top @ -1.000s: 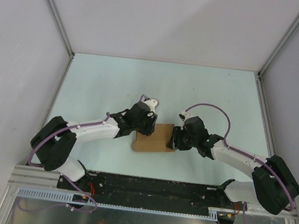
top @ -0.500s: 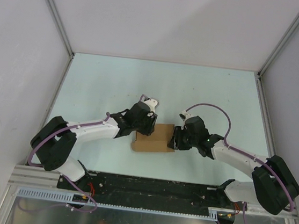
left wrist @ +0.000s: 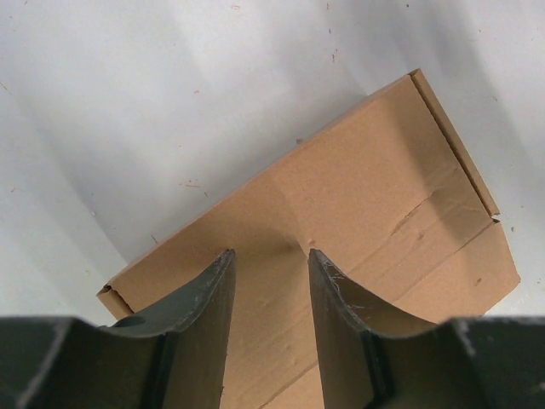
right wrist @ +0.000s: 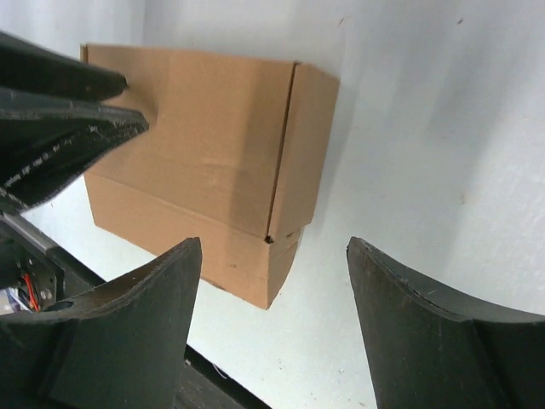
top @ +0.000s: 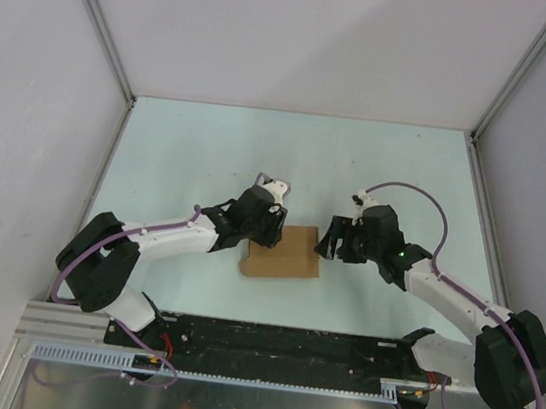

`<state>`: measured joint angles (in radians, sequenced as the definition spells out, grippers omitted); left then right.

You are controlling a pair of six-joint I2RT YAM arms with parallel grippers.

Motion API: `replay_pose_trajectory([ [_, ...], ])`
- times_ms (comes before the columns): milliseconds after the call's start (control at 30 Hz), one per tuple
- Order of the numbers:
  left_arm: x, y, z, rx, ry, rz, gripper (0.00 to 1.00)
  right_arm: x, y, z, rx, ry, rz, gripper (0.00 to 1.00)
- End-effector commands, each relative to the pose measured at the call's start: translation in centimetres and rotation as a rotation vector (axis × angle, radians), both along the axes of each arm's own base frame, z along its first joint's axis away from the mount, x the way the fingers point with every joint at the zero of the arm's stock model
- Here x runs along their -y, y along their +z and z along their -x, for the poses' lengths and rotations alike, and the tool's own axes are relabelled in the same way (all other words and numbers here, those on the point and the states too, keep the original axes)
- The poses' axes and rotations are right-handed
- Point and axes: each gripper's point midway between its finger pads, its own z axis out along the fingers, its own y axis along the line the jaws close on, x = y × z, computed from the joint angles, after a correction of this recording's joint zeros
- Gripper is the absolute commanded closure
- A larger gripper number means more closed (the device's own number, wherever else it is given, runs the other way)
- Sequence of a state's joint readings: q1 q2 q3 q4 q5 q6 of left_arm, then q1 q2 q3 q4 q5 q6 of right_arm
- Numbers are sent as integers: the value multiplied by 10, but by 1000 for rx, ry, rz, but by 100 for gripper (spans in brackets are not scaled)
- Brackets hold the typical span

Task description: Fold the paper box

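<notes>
**Operator:** Where is the paper box?

**Inspector:** Your paper box (top: 283,252) lies flat on the pale worktop (top: 210,148), towards the near edge and between the two arms. It reads as a shallow closed box, with the lid panel down and level and the side walls upright. In the right wrist view, a small notch shows at the near right corner where the lid flap meets the wall.

**Operator:** And the left end effector?

**Inspector:** Your left end effector (left wrist: 268,256) is over the left part of the box. Its fingers (left wrist: 209,290) are set narrowly apart, with bare cardboard showing in the gap and nothing clamped between them. The tips lie against the lid or just above it; I cannot tell which.

**Operator:** The right one?

**Inspector:** Your right end effector (right wrist: 272,245) stands wide, just beside the right end of the box and apart from it. It holds nothing.
</notes>
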<state>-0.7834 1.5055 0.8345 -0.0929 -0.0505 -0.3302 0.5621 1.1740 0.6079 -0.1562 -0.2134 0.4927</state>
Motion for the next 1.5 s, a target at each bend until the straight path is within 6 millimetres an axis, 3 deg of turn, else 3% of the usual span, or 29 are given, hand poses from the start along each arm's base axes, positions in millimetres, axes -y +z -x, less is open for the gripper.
replay_pose_trajectory([
  [0, 7, 29, -7, 60, -6, 32, 56, 1, 17, -18, 32, -7, -57, 25],
  [100, 6, 54, -9, 107, 7, 69, 54, -6, 20, -29, 30, 6, -64, 25],
  [267, -11, 103, -5, 198, 89, 173, 42, -19, 20, -45, 26, 25, -79, 26],
  [467, -44, 88, 21, 183, 170, 204, 30, -27, 12, -54, 9, 19, -79, 25],
  [667, -64, 40, 53, 67, 203, 203, 24, -31, -3, -56, -19, 18, -55, 26],
  [867, -76, 31, 61, 51, 269, 248, 20, -33, -8, -57, -41, 6, -65, 29],
  [1167, -63, 35, 65, 45, 246, 360, 18, -34, -18, -57, -78, -8, -61, 40],
  [1467, -58, 22, 66, 4, 233, 335, 18, -34, -23, -56, -93, -7, -56, 45],
])
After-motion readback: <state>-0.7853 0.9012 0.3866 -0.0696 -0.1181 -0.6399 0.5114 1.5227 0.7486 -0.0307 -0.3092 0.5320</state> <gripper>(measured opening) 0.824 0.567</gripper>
